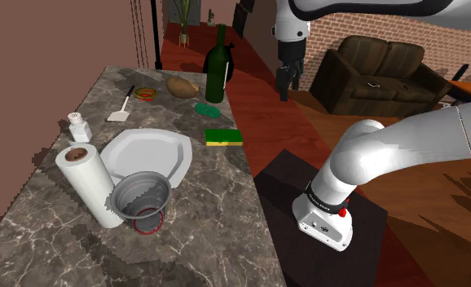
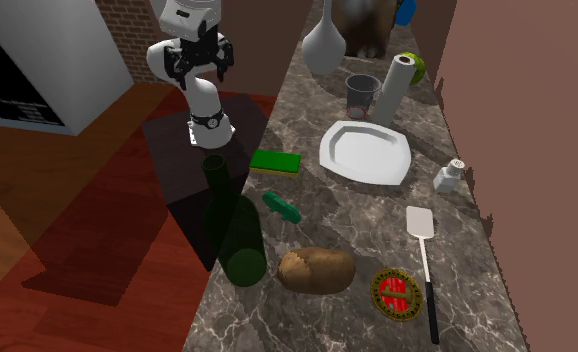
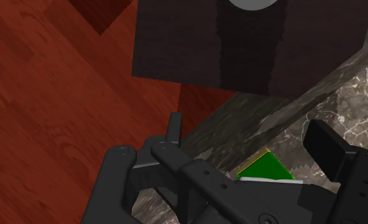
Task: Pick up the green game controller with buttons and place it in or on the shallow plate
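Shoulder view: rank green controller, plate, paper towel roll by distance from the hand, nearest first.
1. Green controller, by the bottle, nearest the hand.
2. Plate, middle of the counter.
3. Paper towel roll, beside the grey cup, farthest.

The tall green wine bottle point(image 1: 217, 65) is standing just beside the green game controller point(image 1: 207, 108), crowding that side; between the controller, the sponge point(image 1: 223, 137) and the shallow plate point(image 1: 148, 151) the marble counter point(image 1: 181, 118) is lying open
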Tool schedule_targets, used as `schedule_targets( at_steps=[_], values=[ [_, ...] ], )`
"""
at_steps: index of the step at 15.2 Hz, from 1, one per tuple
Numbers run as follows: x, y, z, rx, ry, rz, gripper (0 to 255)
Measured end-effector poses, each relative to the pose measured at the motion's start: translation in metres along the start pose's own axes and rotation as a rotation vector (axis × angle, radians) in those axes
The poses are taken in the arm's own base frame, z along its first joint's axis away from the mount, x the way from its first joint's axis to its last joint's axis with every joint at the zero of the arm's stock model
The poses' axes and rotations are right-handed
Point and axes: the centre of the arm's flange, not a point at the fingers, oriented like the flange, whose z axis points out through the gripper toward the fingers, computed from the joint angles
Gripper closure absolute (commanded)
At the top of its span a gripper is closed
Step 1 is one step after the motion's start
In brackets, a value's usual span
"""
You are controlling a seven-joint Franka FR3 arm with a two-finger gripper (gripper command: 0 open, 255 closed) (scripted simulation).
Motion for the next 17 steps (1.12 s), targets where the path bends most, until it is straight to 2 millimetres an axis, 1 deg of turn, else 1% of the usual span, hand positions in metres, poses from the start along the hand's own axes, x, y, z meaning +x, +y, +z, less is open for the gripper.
schedule_targets(
  at_steps=[1,2,4,6,7,11,12,14,17],
  values=[
    [0.000,0.000,0.000,0.000,0.000,0.000,0],
    [0.005,0.000,0.002,0.000,0.001,-0.002,0],
    [0.022,-0.002,0.006,0.001,0.007,-0.008,0],
    [0.047,-0.002,0.012,0.002,0.013,-0.015,0],
    [0.060,-0.005,0.011,0.003,0.017,-0.019,0],
    [0.111,-0.005,0.025,0.005,0.033,-0.034,0],
    [0.124,-0.009,0.026,0.006,0.037,-0.037,0],
    [0.147,-0.010,0.033,0.007,0.045,-0.045,0],
    [0.181,-0.018,0.037,0.009,0.056,-0.056,0]
  ],
)
